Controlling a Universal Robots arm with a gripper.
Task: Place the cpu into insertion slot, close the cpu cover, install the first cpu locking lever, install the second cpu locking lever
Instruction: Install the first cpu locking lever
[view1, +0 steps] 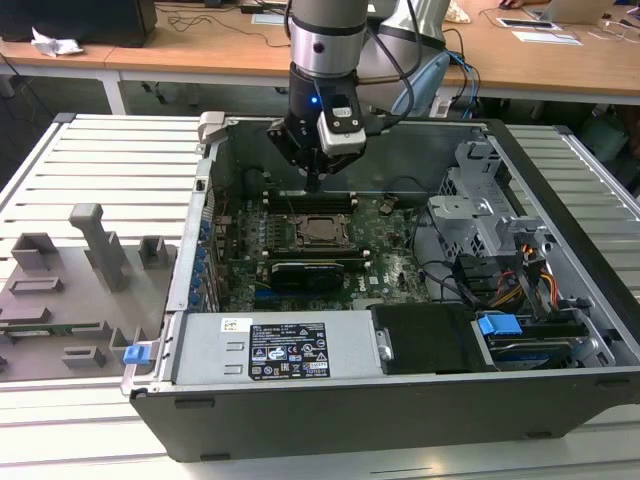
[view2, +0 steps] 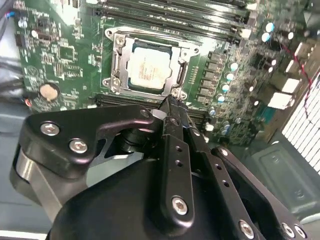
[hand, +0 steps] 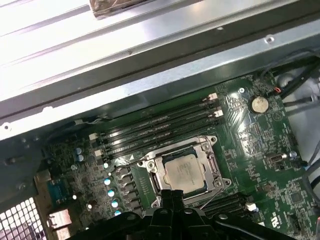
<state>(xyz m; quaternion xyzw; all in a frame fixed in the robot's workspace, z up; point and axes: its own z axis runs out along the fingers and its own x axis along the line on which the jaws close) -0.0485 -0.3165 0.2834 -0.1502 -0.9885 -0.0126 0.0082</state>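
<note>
Here, one cpu (view2: 148, 70) lies under one closed cpu cover (view2: 121, 64).

White slatted metal table (view1: 110, 150) carries everything. Open black computer case (view1: 400, 405) lies on its side on slats, centre to exterior view's right. Grey fixture plate (view1: 50, 310) with upright grey holders lies on slats just beside case, at exterior view's left.

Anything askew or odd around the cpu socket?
Nothing stands out. The cpu sits square in the window of the cpu cover, which lies flat; the shut gripper hovers by its edge, holding nothing.
</note>
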